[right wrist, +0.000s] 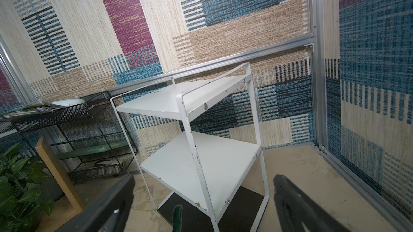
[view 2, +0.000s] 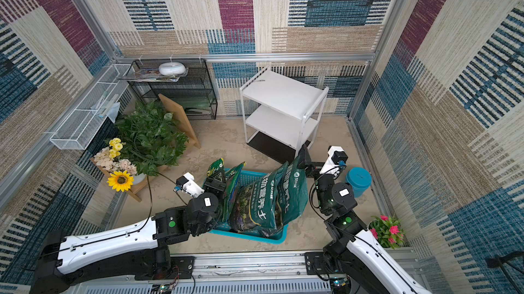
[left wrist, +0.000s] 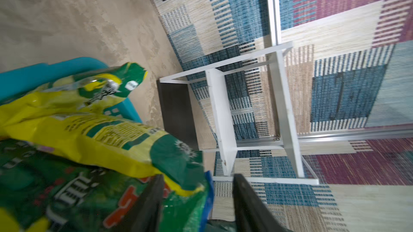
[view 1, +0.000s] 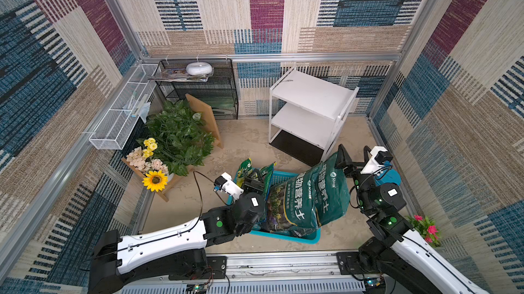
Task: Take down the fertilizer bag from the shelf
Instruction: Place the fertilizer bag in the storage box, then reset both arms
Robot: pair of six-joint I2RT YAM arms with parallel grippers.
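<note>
Blue basket (view 1: pixel 310 239): on the table between the two arms, in front of the shelf; packed with bags standing on edge.
Basket, large contents: two dark green bags (view 1: pixel 302 202) with white lettering, side by side on the right arm's side, taller than the rim. Whether the outer one sits wholly inside cannot be told.
Basket, small contents: fertilizer bags (view 1: pixel 244 166), green and yellow, upright at the left arm's end. In the left wrist view (left wrist: pixel 100 134) they overlap one another against the rim.
Shelf (view 2: pixel 283 91): white, two boards over a black bottom panel; at the back of the table, apart from the basket and from every bag.
Black mesh rack (view 1: pixel 198 91): back left; magazines and a white round device (view 1: pixel 199 68) on its top tier.
White wire basket (view 1: pixel 122 114): along the left wall; holds a few pale items too small to name.
Wooden stand (view 1: pixel 205 115): green foliage, pale and yellow flowers, one sunflower.
Teal tub (view 2: pixel 358 180): beside the right arm; contents not visible.
Left jaws: parted, among the small bags. One finger (left wrist: pixel 147 206) crosses the face of a green bag with red lettering, whose top edge shows in the gap. Nothing is pinched; contact cannot be told.
Right jaws: spread wide, pointing at the shelf, at the top corner of the outer large bag. A green bag tip (right wrist: pixel 177 216) shows low between them, touching neither finger; nothing held.
</note>
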